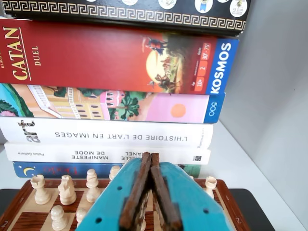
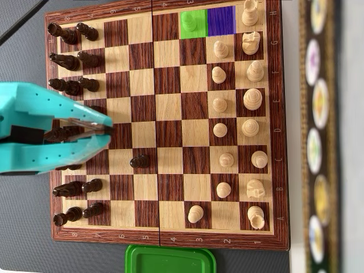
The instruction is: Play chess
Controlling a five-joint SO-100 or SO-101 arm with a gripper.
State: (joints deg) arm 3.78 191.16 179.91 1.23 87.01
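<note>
The chessboard is chequered in dark reddish-brown and pale tan squares inside a brown wooden border. One square near its top edge in the overhead view is tinted bright green, the one beside it purple. The light pieces are cream; the dark pieces are deep brown, almost black. The gripper is turquoise with rusty-brown jaws. A green lid lies below the board. In the wrist view, the Catan box is red with a blue end panel.
</note>
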